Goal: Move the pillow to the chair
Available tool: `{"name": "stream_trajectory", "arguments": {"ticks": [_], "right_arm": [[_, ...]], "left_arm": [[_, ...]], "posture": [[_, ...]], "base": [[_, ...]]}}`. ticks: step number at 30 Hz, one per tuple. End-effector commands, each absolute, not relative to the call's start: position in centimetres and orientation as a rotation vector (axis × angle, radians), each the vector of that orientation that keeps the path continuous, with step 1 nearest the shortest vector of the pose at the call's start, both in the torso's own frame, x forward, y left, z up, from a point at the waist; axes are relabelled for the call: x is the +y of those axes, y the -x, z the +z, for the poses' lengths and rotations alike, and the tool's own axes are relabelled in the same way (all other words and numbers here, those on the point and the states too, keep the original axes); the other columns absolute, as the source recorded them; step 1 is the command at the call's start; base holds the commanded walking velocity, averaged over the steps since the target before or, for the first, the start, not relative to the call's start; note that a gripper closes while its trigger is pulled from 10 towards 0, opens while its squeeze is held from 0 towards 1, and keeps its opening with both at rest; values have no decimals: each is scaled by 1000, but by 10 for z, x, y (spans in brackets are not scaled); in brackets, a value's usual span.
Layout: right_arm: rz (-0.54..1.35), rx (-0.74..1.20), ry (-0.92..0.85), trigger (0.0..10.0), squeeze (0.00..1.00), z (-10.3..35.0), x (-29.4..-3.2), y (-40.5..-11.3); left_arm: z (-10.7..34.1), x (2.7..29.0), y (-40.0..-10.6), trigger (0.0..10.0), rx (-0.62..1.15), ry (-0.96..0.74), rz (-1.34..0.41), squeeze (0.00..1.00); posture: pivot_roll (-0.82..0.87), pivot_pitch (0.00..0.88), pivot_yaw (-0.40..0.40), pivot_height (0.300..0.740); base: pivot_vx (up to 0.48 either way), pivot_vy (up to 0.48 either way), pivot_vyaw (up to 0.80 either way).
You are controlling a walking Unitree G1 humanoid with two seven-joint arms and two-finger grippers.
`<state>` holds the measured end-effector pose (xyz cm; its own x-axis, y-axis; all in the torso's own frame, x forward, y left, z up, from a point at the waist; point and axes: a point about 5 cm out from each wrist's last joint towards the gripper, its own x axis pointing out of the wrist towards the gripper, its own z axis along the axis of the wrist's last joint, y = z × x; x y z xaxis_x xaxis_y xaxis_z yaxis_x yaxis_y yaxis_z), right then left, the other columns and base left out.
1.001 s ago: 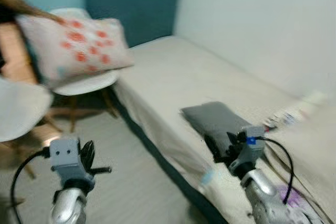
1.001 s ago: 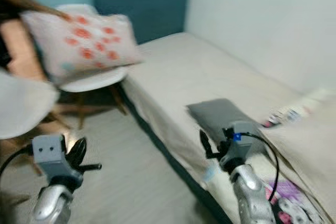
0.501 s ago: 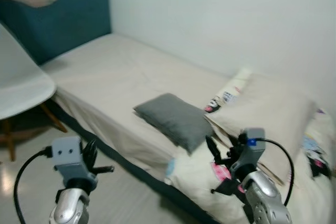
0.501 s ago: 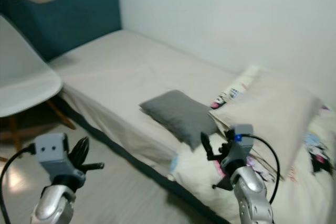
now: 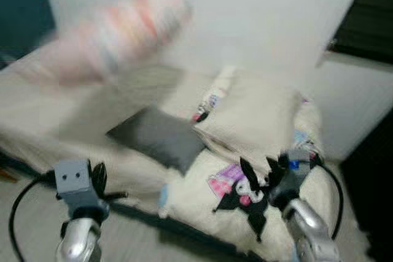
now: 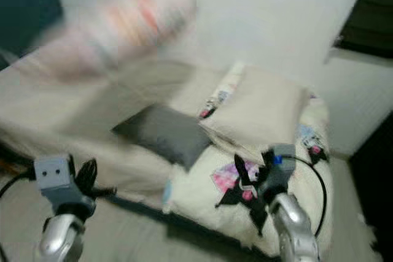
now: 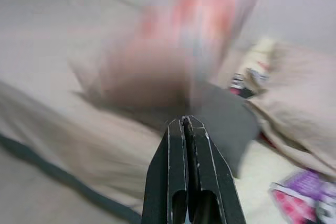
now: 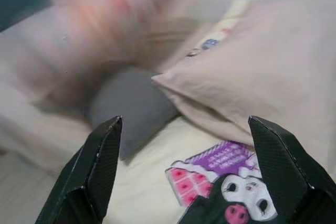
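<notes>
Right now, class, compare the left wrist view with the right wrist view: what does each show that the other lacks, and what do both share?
Left wrist view alone: the left hand, its fingers pressed together. Right wrist view alone: the right hand, fingers wide apart, and a black cartoon figure printed on the blanket. Both share the grey pillow, the beige pillow, and a blurred red-patterned pillow above the bed.

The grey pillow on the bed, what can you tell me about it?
The grey pillow is a small, flat, dark grey cushion, soft and cloth-like by its look, plain with no pattern. It lies flat on the bed near the front edge, set at a slant. One corner lies against or under the big beige pillow, and its near edge meets the cream printed blanket; the blur hides which overlaps which. Neither tool touches it.
</notes>
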<state>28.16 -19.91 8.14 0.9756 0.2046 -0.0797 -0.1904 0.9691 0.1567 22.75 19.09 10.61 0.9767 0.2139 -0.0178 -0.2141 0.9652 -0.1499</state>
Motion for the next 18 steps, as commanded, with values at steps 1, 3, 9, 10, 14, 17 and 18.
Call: {"name": "stream_trajectory", "arguments": {"ticks": [1, 3, 9, 10, 14, 17, 18], "right_arm": [[201, 110, -163, 10000, 0, 79, -198, -281], [201, 110, -163, 10000, 0, 79, -198, -281], [201, 111, -163, 10000, 0, 79, -198, -281], [201, 111, -162, 10000, 0, 79, -198, -281], [202, 112, -163, 10000, 0, 79, -198, -282], [204, 115, -163, 10000, 0, 79, -198, -282], [204, 115, -163, 10000, 0, 79, -198, -282]], "left_arm": [[99, 196, -225, 10000, 41, 177, 246, 0], [99, 195, -225, 10000, 41, 177, 246, 0], [98, 195, -226, 10000, 47, 190, 244, 0], [98, 196, -226, 10000, 48, 193, 244, 0], [98, 197, -226, 10000, 50, 201, 247, 0], [99, 202, -228, 10000, 45, 193, 257, 0], [99, 202, -228, 10000, 45, 193, 257, 0]], "posture": [[-51, 0, -120, 740], [-51, 0, -120, 740], [-52, 0, -120, 740], [-52, 0, -120, 740], [-54, 0, -121, 740], [-56, 0, -120, 740], [-56, 0, -120, 740]], "base": [[0, 0, 0], [0, 0, 0], [0, 0, 0], [0, 0, 0], [0, 0, 0], [0, 0, 0], [0, 0, 0]]}}
